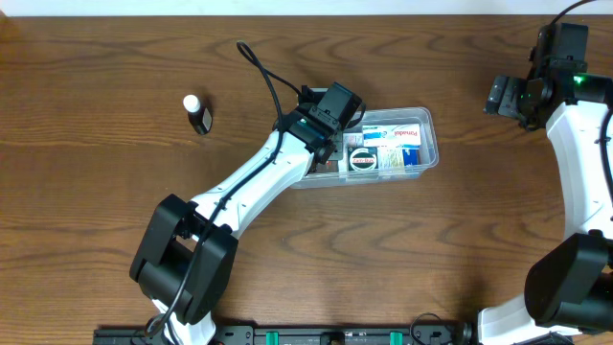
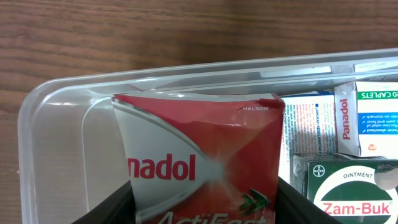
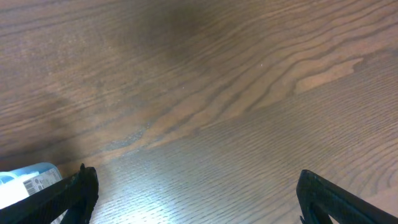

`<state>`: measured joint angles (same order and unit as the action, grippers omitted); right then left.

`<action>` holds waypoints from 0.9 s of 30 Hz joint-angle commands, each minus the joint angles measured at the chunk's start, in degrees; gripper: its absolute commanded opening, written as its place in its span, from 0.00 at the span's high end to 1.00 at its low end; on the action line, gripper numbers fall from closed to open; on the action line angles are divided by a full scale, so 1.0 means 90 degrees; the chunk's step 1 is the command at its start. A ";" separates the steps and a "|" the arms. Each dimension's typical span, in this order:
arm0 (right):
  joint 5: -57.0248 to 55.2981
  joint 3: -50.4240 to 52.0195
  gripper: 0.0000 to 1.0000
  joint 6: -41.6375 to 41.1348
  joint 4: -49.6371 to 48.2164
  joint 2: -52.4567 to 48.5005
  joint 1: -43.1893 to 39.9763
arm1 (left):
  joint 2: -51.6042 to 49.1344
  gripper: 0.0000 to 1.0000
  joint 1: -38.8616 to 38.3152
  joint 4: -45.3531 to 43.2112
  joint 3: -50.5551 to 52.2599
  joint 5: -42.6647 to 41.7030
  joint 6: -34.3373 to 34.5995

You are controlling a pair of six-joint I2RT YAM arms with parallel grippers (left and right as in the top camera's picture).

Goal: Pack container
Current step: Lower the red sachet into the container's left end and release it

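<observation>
Overhead: the left gripper point(image 1: 329, 123) hides the left end of the one clear plastic rectangular tub point(image 1: 428, 144) at mid-table. One small dark bottle with a white cap point(image 1: 197, 114) stands well apart. The right gripper point(image 1: 505, 96) is open above the table at the upper right.

Left wrist: two dark fingers point(image 2: 109, 211), mostly cut off, clamp one red and silver Panadol carton point(image 2: 205, 155) within the tub's walls, beside one green Zam-Buk box point(image 2: 348, 186) and one white Panadol box point(image 2: 367, 118).

Right wrist: two black fingers point(image 3: 74, 193) spread wide over the brown wooden table point(image 3: 217, 93). A blue-and-white object point(image 3: 25, 180) is cropped.

Clear rectangular container point(image 1: 431, 142), rounded corners, upright, open-topped, partly filled
</observation>
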<state>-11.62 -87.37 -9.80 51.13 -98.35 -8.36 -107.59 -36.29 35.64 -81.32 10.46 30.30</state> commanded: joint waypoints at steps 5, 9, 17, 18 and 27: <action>-0.0066 -0.0068 0.01 0.0075 -0.0012 0.0080 -0.0022 | -0.0095 0.44 -0.0007 -0.0119 0.0029 -0.0092 0.0240; -0.0063 -0.0068 0.01 0.0075 -0.0012 0.0080 -0.0022 | -0.0100 0.44 -0.0007 -0.0209 0.0029 -0.0136 0.0240; -0.0066 -0.0068 0.01 0.0075 -0.0012 0.0080 -0.0022 | -0.0206 0.44 -0.0058 -0.0209 0.0029 -0.0141 0.0240; -0.0063 -0.0068 0.01 0.0075 -0.0012 0.0080 -0.0022 | -0.0250 0.44 -0.0078 -0.0209 0.0029 -0.0160 0.0238; -0.0066 -0.0068 0.01 0.0075 -0.0012 0.0080 -0.0022 | -0.0406 0.44 -0.0126 -0.0209 0.0029 -0.0160 0.0238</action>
<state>-11.62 -87.37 -9.80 51.13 -98.35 -8.36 -110.91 -37.39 33.87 -81.30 8.97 31.75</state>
